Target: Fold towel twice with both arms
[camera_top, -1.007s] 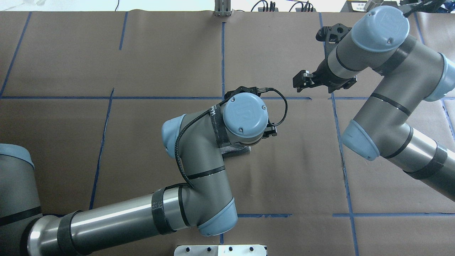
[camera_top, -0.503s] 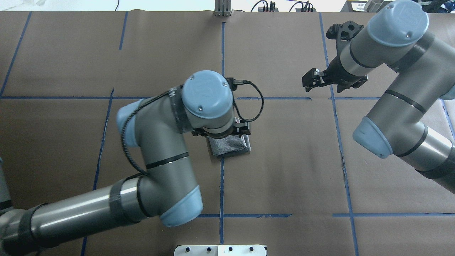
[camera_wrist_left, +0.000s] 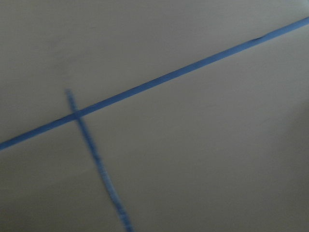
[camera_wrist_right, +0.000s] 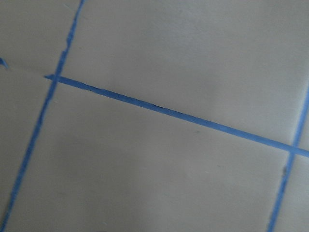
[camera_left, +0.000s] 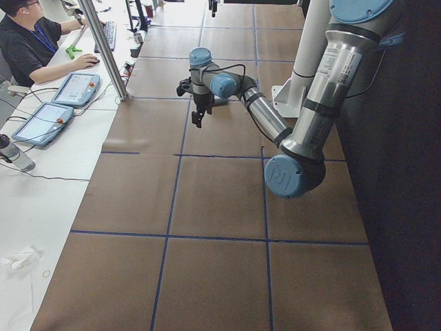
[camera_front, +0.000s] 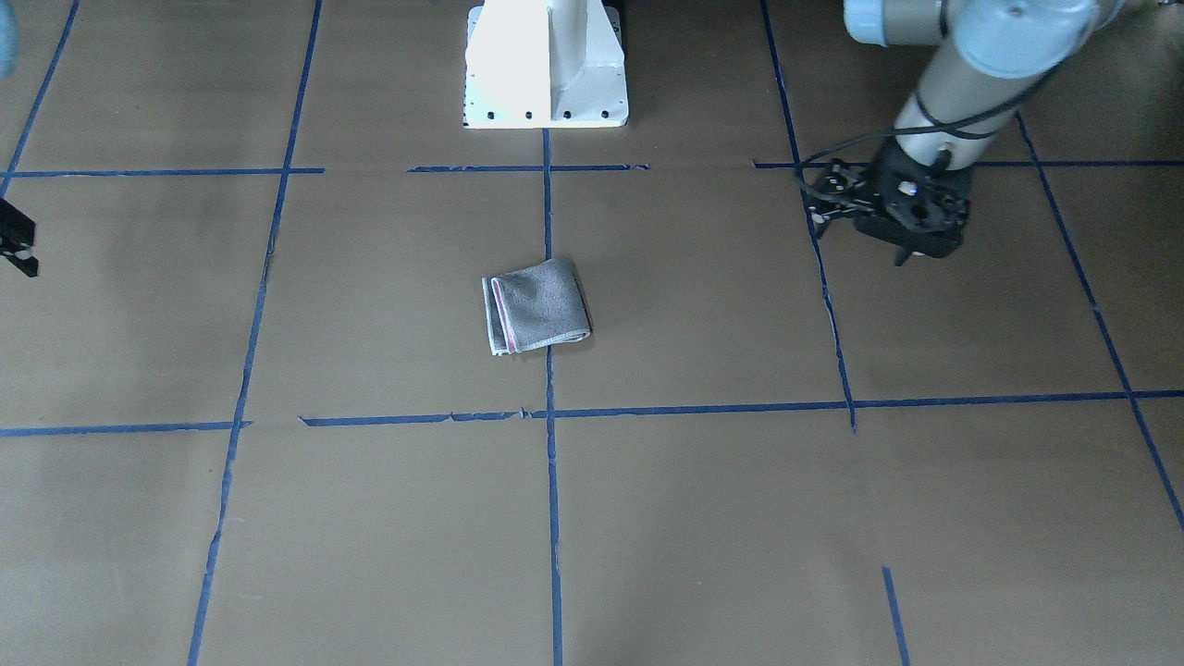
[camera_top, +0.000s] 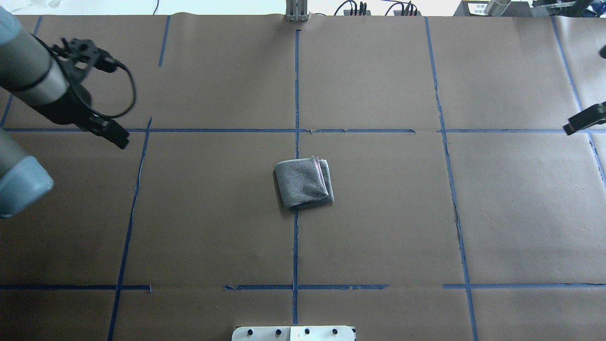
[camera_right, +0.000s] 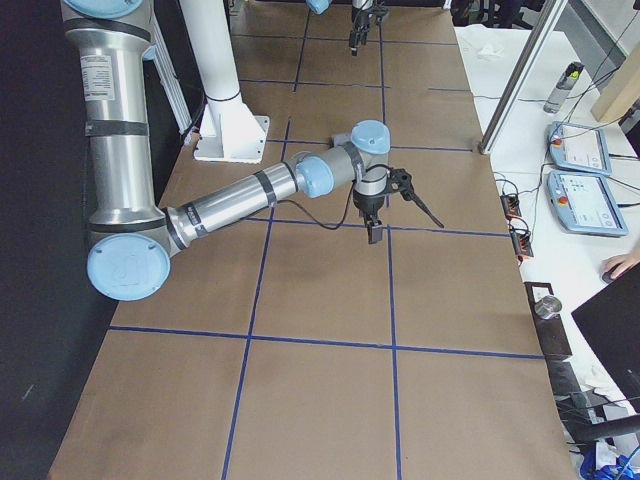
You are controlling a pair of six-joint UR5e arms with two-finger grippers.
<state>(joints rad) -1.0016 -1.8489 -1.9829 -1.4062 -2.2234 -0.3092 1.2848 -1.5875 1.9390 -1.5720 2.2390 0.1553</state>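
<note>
The towel (camera_top: 303, 183) lies folded into a small square at the table's middle, grey face up, with a pink edge showing along one side; it also shows in the front-facing view (camera_front: 538, 305). Nothing touches it. My left gripper (camera_top: 116, 136) hangs above the table far to the towel's left, near a tape crossing, and shows in the front-facing view (camera_front: 902, 252). My right gripper (camera_top: 583, 122) is at the view's right edge, mostly cut off, far from the towel. I see both edge-on; the left is wide open, but I cannot tell whether the right is open or shut. Both wrist views show only paper and tape.
Brown paper with blue tape lines (camera_top: 296, 94) covers the table. The white pedestal base (camera_front: 546, 65) stands at the robot's side. A metal post (camera_top: 297, 12) and cables sit at the far edge. An operator (camera_left: 34, 45) sits beside tablets beyond it.
My left arm has lifted off the towel and swung far to the left. My right arm has pulled back to the right edge. The folded towel now lies uncovered.
</note>
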